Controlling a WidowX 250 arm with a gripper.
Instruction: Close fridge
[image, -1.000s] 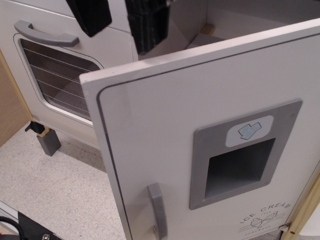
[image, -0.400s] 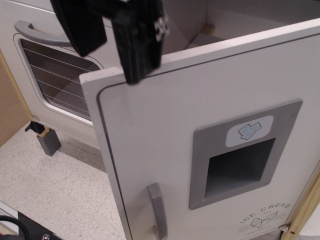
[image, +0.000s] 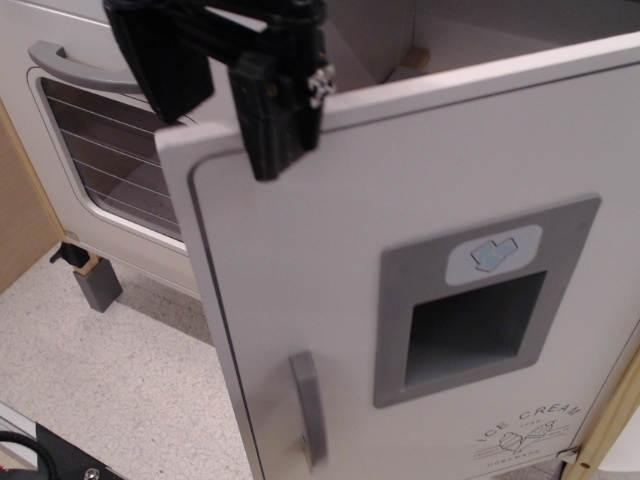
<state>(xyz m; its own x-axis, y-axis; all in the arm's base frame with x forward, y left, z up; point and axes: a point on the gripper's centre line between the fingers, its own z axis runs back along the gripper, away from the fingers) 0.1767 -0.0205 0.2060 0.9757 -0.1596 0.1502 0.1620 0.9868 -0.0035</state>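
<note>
The white fridge door (image: 330, 260) stands ajar and fills the right of the view. It has a vertical grey handle (image: 308, 405), a grey recessed dispenser panel (image: 480, 300) with a blue ice icon, and "ICE CREAM" print at the lower right. Part of the fridge's inside (image: 440, 40) shows behind the door's top edge. My black gripper (image: 225, 135) is at the door's top left corner with its jaws apart. One finger (image: 275, 110) lies against the door's outer face at the top edge. The other finger (image: 160, 65) hangs to the left, off the door.
To the left is the white oven door (image: 110, 230) with a wire-racked window and a horizontal grey handle (image: 70, 65). A wooden side panel (image: 20, 220) stands at the far left. A grey foot (image: 97, 285) rests on the speckled floor (image: 110, 370). A black object (image: 60, 460) is at the bottom left.
My gripper came down and left from the top of the view onto the door's top left corner. The door has swung slightly, its handle and dispenser panel shifting a little left.
</note>
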